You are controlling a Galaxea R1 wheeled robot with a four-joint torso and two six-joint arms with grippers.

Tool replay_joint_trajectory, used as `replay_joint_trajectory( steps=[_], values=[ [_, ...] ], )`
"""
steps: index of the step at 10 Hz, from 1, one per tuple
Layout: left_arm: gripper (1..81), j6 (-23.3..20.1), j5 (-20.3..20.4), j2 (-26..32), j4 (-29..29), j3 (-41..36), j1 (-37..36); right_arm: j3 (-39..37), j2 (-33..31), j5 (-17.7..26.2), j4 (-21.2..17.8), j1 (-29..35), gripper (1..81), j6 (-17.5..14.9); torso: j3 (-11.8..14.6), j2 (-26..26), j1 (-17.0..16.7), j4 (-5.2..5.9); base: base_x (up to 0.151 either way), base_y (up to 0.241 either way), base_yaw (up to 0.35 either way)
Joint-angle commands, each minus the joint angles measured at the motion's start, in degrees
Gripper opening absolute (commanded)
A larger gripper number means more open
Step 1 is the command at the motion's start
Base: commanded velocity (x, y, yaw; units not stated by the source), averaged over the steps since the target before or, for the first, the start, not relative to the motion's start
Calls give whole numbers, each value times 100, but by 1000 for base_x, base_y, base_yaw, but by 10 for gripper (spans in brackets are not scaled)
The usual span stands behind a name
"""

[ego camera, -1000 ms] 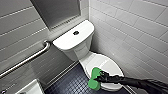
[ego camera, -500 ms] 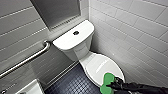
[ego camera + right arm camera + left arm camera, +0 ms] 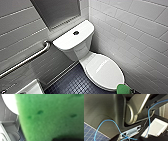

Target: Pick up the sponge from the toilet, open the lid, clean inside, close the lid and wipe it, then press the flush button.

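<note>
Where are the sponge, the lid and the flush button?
sponge (image 3: 124,88): head view, its visible green top.
lid (image 3: 105,71): head view, middle of the closed cover.
flush button (image 3: 76,32): head view, its dark centre.

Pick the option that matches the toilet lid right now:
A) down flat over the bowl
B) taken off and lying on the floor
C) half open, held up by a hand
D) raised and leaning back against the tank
A: in the head view the lid lies flat over the bowl of the toilet, its whole top face showing in front of the tank.
</note>
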State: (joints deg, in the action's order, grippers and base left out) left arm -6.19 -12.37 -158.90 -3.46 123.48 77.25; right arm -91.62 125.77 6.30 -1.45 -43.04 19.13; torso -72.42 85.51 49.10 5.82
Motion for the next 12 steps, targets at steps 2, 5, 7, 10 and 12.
replay_joint_trajectory(
  steps=[2,5,7,10,12],
  values=[
    [811,-57,-538,122,-5,-87,119,804,-1383,-76,22,-612,10,30,0,0,0,0,0,0,0],
    [811,-66,-441,130,3,-87,119,752,-1315,-744,40,-2397,10,-32,0,0,0,0,0,0,0],
    [811,-66,-380,122,-5,-87,119,543,-903,-1360,178,-3311,10,-93,0,-571,-369,0,0,0,0],
    [811,-75,-241,70,-84,0,119,-325,-88,-1412,584,-4059,10,-208,541,-733,-472,0,0,0,0],
    [811,-75,-204,-45,-76,229,119,-873,408,-1404,611,-4253,10,-225,807,-1058,-679,0,0,0,0]
  ],
)
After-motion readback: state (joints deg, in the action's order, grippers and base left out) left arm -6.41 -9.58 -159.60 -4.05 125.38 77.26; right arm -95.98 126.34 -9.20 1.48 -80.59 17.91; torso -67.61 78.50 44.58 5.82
